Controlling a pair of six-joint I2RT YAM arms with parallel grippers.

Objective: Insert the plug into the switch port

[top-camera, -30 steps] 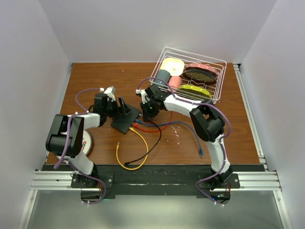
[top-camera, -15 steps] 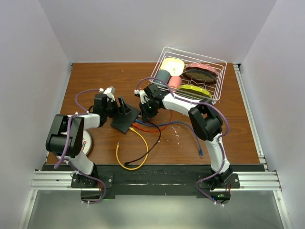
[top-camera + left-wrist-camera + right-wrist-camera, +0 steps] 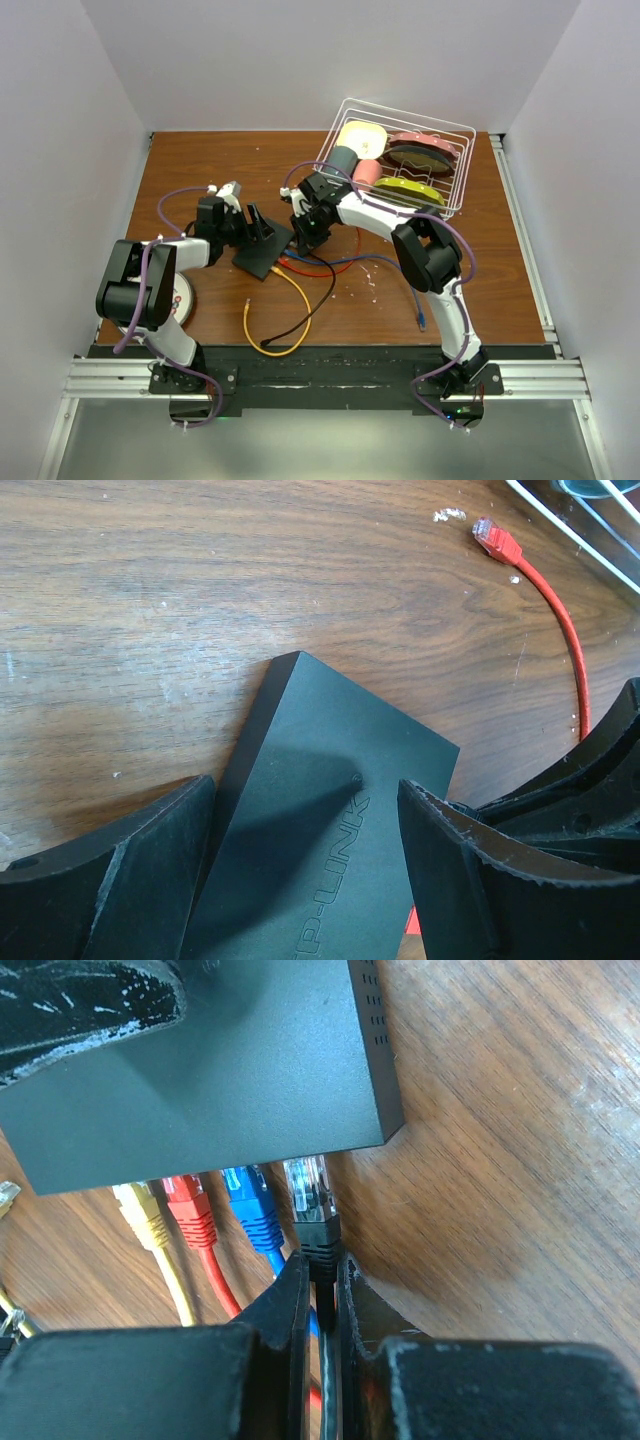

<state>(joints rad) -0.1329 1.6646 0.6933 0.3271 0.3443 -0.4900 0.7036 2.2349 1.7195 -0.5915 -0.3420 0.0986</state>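
Plug (image 3: 312, 1195), clear tip at the switch (image 3: 200, 1060) port edge near its corner, beside blue cable (image 3: 255, 1210), red cable (image 3: 195, 1215), yellow cable (image 3: 145, 1215), pinched in clenched right gripper (image 3: 322, 1270), left gripper (image 3: 305, 810) spread wide, clasping switch across its width, on wooden table (image 3: 200, 160), basket (image 3: 466, 160) behind

Blue plug (image 3: 255, 1205) tight beside black plug (image 3: 312, 1210)
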